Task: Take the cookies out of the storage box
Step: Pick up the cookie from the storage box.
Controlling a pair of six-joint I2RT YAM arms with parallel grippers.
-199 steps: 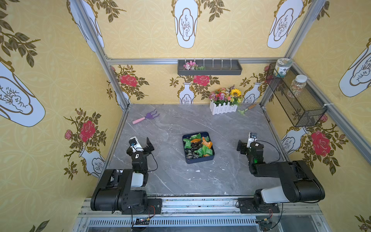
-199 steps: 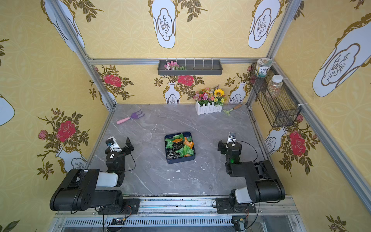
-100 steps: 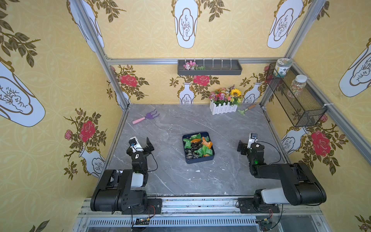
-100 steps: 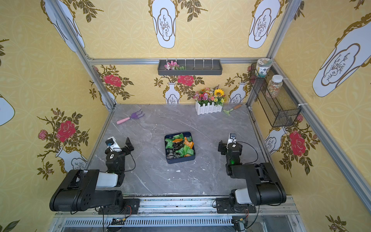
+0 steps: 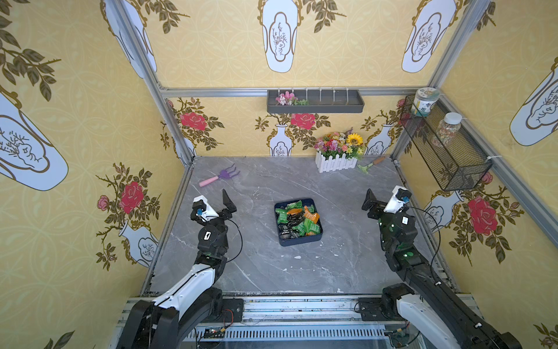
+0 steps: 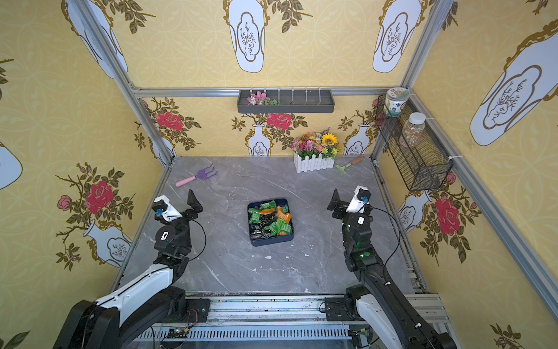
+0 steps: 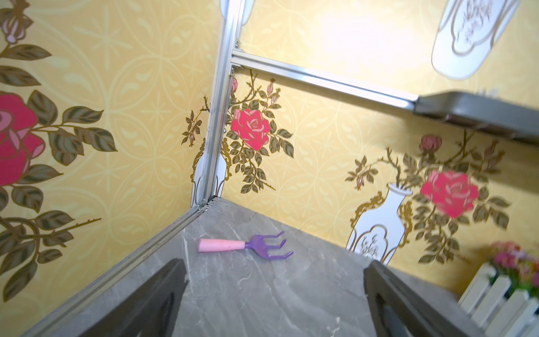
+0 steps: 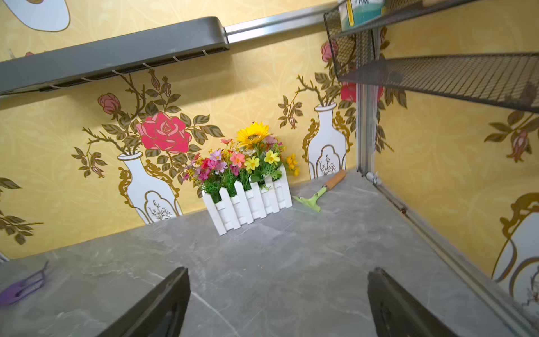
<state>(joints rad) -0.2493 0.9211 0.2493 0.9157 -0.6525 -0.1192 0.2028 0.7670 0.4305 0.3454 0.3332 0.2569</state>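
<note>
In both top views the storage box (image 5: pixel 299 240) (image 6: pixel 272 240), a shallow navy tray, sits mid-table, filled with the cookies (image 5: pixel 297 219) (image 6: pixel 269 220): several green, orange and black packets. My left gripper (image 5: pixel 218 206) (image 6: pixel 184 206) hovers open to the left of the box, well apart from it. In the left wrist view the left gripper (image 7: pixel 277 264) shows only bare table between its fingers. My right gripper (image 5: pixel 382 203) (image 6: pixel 347 203) stands open to the box's right, and in its wrist view the right gripper (image 8: pixel 280 271) is also empty. Neither wrist view shows the box.
A pink-handled purple rake (image 5: pixel 219 178) (image 7: pixel 245 246) lies at the back left. A white fence planter (image 5: pixel 336 163) (image 8: pixel 248 205) and a green hand tool (image 5: pixel 370 165) (image 8: pixel 316 194) sit at the back right. A grey tray (image 5: pixel 314 102) and a wire basket (image 5: pixel 447 151) hang on the walls.
Both arms have begun to unfold from their folded pose, elbows rising, and the grippers have crept a little toward the back wall. Jaws stay open; the box has not moved.
</note>
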